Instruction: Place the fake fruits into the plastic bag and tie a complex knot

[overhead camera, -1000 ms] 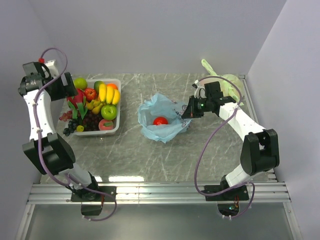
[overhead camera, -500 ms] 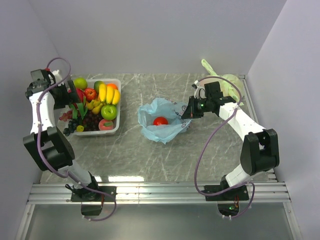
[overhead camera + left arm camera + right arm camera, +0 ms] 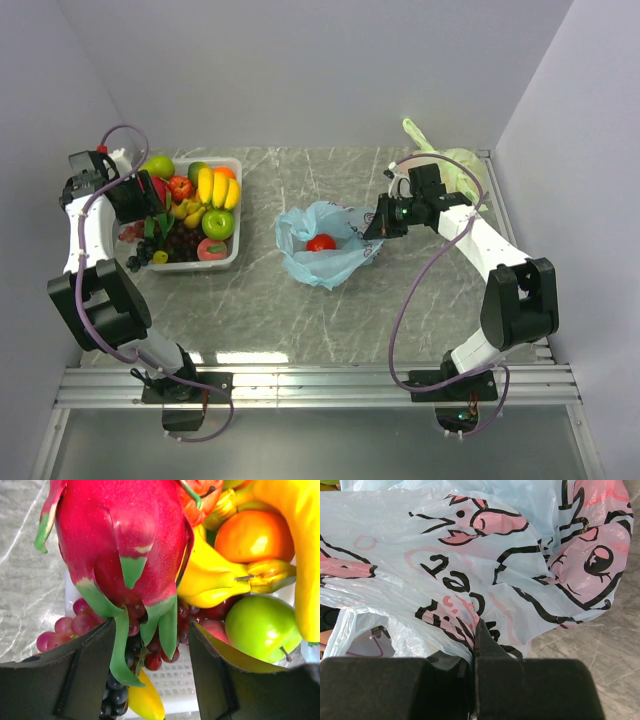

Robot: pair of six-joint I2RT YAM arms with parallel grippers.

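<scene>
Fake fruits (image 3: 200, 215) heaped in white tray (image 3: 175, 687); glossy dragon fruit (image 3: 120, 540) looks light, stiff, slippery, so grip its fat middle; left jaws apart astride its leaf tips, right jaws clamped on plastic bag (image 3: 445, 555).

We can read no whole word anywhere. On the plastic bag (image 3: 395, 545), in the right wrist view, black hand-drawn letter shapes (image 3: 452, 582) run from the centre toward ten o'clock among pink cartoon pig faces (image 3: 475, 522). They are creased and turned, and we cannot make them out.
</scene>
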